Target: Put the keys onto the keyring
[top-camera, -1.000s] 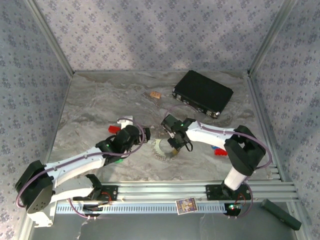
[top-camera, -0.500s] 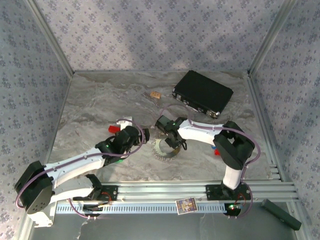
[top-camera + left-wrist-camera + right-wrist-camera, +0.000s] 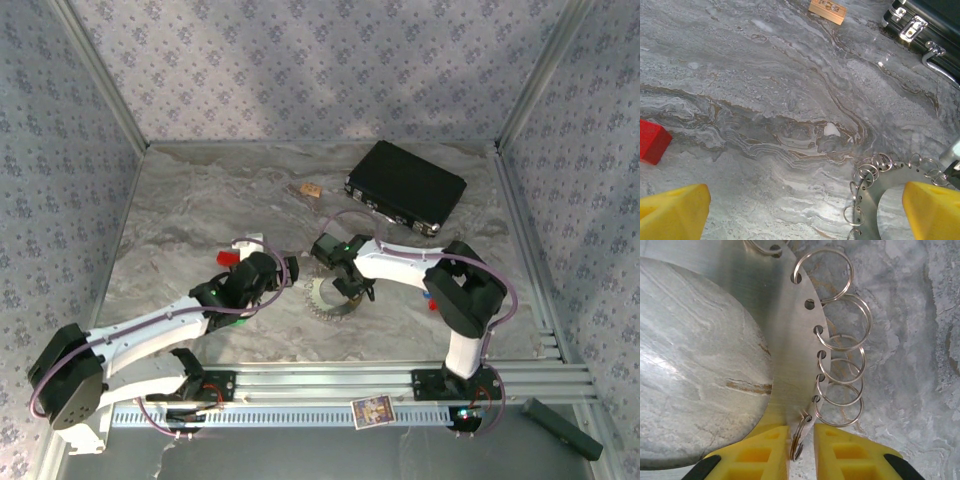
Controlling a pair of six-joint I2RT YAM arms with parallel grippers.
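The keyring [image 3: 322,301] is a flat silvery band with several small split rings along its rim, lying on the marble table just left of centre. In the right wrist view the keyring [image 3: 785,340] reaches down to my right gripper [image 3: 801,450], whose yellow fingers [image 3: 845,452] are nearly together with one small split ring standing on edge between them. From above, the right gripper [image 3: 346,289] sits on the ring's right side. My left gripper [image 3: 287,272] is wide open beside the keyring [image 3: 875,187], nothing between its fingers [image 3: 675,212]. The green and blue keys are hidden.
A black case [image 3: 405,187] lies at the back right. A small wooden block [image 3: 311,189] sits to its left. A red block [image 3: 228,258] lies by the left wrist. The right arm folds over the table's right side.
The right gripper has shifted a little left onto the keyring's edge and the right arm's elbow has folded in. The left arm has barely moved.
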